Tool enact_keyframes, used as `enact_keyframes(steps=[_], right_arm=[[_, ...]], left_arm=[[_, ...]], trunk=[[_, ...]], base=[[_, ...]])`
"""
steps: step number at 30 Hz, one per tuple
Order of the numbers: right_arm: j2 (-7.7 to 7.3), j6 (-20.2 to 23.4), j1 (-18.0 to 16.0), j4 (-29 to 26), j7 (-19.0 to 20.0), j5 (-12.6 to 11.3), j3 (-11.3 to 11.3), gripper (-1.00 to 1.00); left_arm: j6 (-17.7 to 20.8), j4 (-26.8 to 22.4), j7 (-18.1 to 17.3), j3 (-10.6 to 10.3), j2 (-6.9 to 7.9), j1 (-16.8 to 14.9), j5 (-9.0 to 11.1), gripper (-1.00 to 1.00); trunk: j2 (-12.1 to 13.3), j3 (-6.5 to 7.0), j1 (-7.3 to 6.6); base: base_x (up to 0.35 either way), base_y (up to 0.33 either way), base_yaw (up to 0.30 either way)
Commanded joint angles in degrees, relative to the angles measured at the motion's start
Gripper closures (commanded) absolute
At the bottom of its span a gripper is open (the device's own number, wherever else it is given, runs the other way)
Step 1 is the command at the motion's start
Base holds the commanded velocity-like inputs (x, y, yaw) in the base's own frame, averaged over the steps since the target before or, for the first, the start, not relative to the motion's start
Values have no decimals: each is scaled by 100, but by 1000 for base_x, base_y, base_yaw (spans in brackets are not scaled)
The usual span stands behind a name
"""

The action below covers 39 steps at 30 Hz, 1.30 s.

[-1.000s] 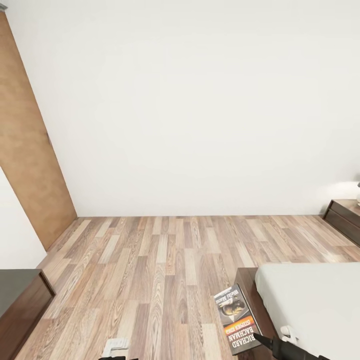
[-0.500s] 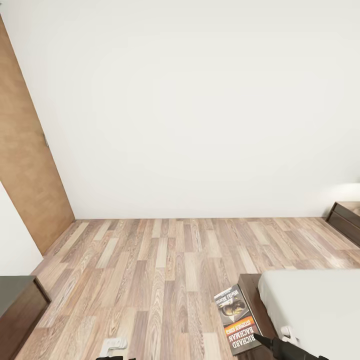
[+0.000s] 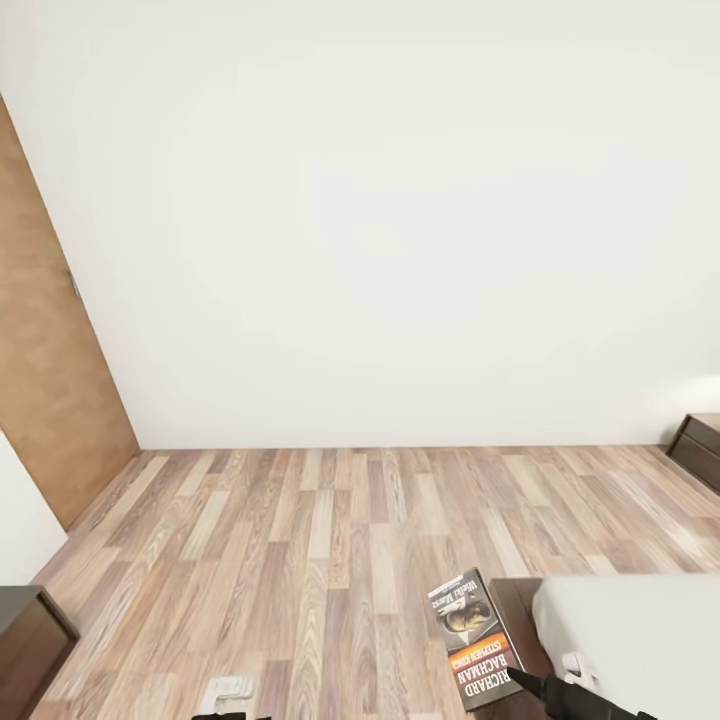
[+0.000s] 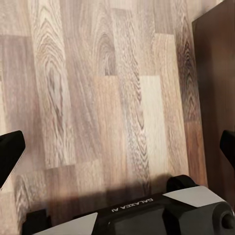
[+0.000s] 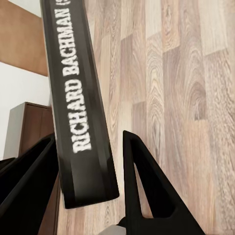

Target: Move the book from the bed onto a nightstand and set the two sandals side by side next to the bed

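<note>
Since 1 second ago the whole head picture has slid: the wall fills more of it, while the door, the bed and the far cabinet have sunk toward the edges, so the camera has moved and not the things; the book keeps its place against the right gripper.

White wall (image 3: 400, 200) closes the far side of the bedroom, with a brown door (image 3: 50, 380) at far left. Wood-plank floor (image 3: 300, 560) spreads across the middle. At near right lies the bed (image 3: 640, 640), its grey mattress on a dark frame. A dark nightstand (image 3: 700, 445) stands at far right by the wall, and another dark cabinet (image 3: 30, 630) sits at near left.

Above the floor just left of the bed corner, the book (image 3: 472, 637) is clamped by the right gripper (image 3: 530, 685); in the right wrist view its 2 fingers (image 5: 147, 186) press either side of the spine (image 5: 81, 107).

The left gripper (image 4: 117, 152) hangs over bare planks, fingers spread wide, holding nothing.
</note>
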Motion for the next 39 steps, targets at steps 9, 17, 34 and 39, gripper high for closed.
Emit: enact_keyframes(steps=[9,17,34,39], right_arm=[[-2,58,-4,-3,20,-60,3,100],[-2,62,-4,-3,14,-60,3,100],[-2,58,-4,-3,19,-60,3,100],[-2,58,-4,-3,18,-60,3,100]], left_arm=[[-9,3,-17,-49,2,35,46,-100],[-8,3,-17,-49,9,57,46,-100],[-9,3,-17,-48,10,57,46,-100],[-9,2,-17,-48,10,57,46,-100]], trunk=[[-5,-7,4],[-5,-7,4],[-5,-7,4],[-5,-7,4]], base=[[329,0,0],[329,0,0],[330,33,0],[330,102,0]])
